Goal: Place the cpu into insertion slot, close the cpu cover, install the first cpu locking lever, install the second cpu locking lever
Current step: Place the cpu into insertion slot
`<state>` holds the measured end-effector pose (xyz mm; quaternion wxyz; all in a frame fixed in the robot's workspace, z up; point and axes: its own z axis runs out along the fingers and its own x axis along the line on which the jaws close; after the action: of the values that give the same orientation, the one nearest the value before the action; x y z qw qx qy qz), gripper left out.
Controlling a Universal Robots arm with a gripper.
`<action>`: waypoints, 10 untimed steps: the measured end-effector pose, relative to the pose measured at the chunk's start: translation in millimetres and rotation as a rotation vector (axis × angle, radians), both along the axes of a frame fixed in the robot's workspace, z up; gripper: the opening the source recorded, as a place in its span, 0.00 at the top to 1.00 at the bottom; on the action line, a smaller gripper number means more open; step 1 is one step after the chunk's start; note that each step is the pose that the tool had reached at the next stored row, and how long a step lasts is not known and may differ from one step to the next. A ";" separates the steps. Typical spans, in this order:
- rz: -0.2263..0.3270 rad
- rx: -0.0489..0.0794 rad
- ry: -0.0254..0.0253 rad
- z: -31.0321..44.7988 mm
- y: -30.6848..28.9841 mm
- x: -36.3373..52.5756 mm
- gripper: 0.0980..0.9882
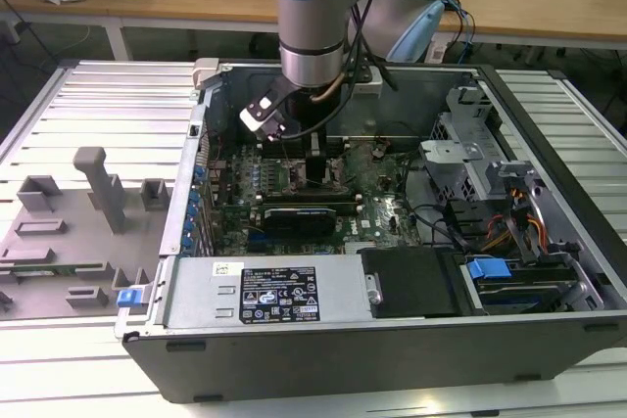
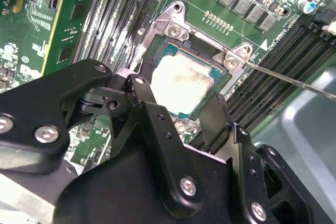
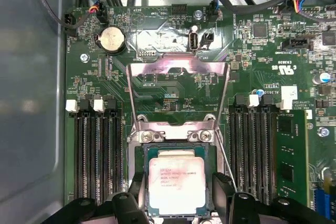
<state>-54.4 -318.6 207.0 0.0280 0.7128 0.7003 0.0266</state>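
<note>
Spread pincer (image 2: 177,98) straddles silvery cpu (image 3: 176,179), seemingly seated in insertion slot (image 3: 140,161).

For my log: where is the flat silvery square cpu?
In the first wrist view, the cpu sits in the black-framed insertion slot, between black memory slots.

The arm (image 1: 312,36) hangs inside the open computer case (image 1: 392,359), above the green motherboard (image 1: 390,210).
</note>
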 end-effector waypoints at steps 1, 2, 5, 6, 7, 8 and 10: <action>0.000 0.000 -0.0002 0.0 0.0 0.1 0.41; 0.000 0.000 -0.0002 0.0 0.1 0.1 0.41; 0.000 0.000 -0.0001 0.5 0.0 0.0 0.43; 0.000 0.000 0.0000 0.6 0.0 0.0 0.51; 0.000 0.000 -0.0001 0.6 0.0 0.0 0.58; 0.000 0.000 -0.0001 0.7 0.0 0.0 0.58; 0.000 0.000 0.0000 0.9 0.0 0.0 0.71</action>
<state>-54.4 -318.6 207.9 0.0280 0.7128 0.7003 0.0266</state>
